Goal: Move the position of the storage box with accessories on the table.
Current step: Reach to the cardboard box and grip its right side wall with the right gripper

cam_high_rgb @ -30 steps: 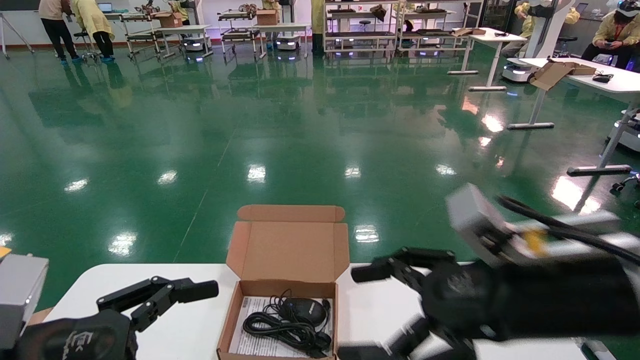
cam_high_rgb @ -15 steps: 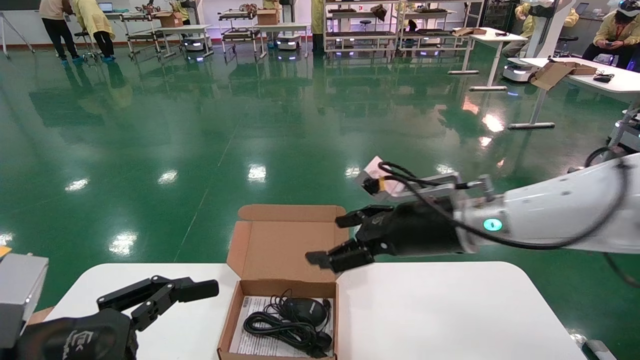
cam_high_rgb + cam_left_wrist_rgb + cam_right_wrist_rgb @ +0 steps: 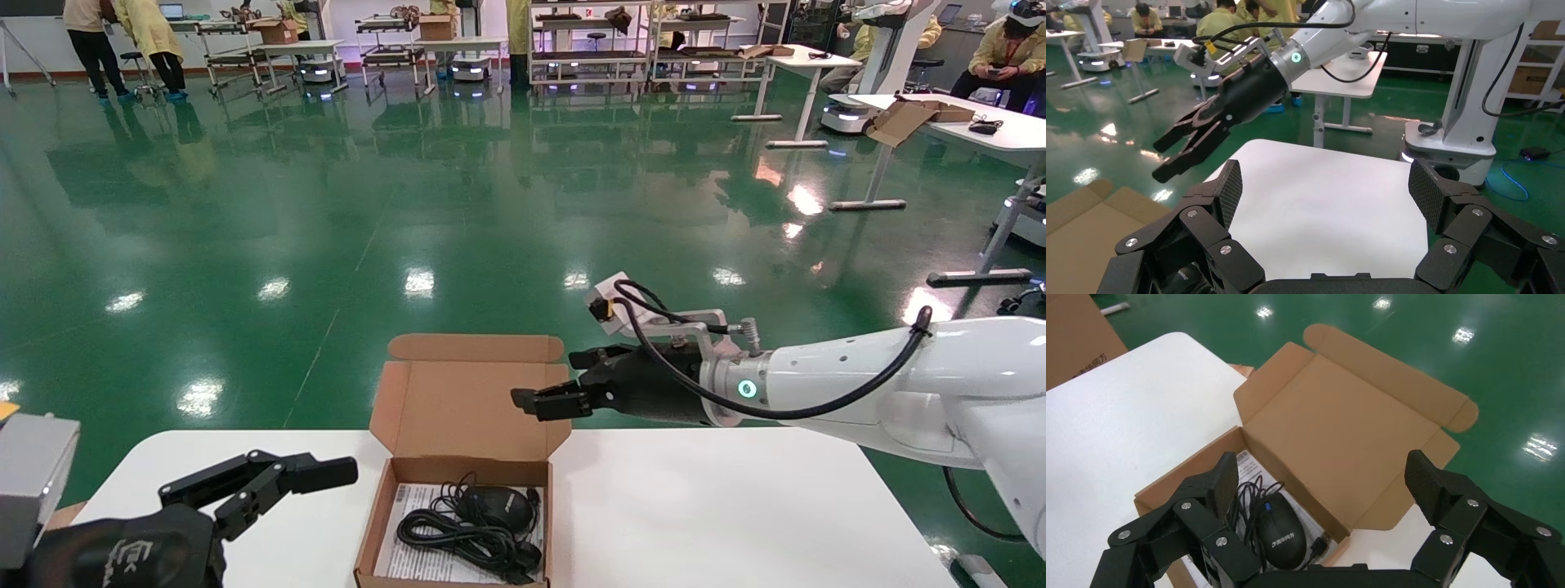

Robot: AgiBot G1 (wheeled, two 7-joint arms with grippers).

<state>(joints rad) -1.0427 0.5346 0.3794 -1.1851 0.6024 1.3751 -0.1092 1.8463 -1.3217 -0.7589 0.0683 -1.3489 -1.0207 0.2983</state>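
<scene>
Box [image 3: 458, 506] sits on the table [image 3: 719, 506] close to the far edge, lid standing open and upright at the far side of the box. Head view: inside the box lies the mouse [image 3: 498, 506] with its bundled cable [image 3: 458, 539], both resting on the printed sheet [image 3: 413, 563]. The right gripper [image 3: 556, 380] hangs above the table just right of the lid, level with the lid's upper half, fingers spread and holding nothing; one fingertip overlaps the lid's right edge in this view, and contact cannot be confirmed. The left gripper [image 3: 270, 478] is parked left of the box, high over the table, fingers spread and empty. Left wrist view: the left gripper [image 3: 1327, 196] shows two pads well apart with bare table [image 3: 1321, 208] between them; a corner of the box lid [image 3: 1089, 214] lies to one side, and the right gripper [image 3: 1184, 150] is seen farther off, above the table edge, fingers parted. Right wrist view: the right gripper [image 3: 1324, 478] is spread wide, looking down on the box [image 3: 1340, 429]; the mouse [image 3: 1278, 533], cable [image 3: 1251, 490] and sheet [image 3: 1251, 465] lie in the tray, and the lid fills the space between the pads.
</scene>
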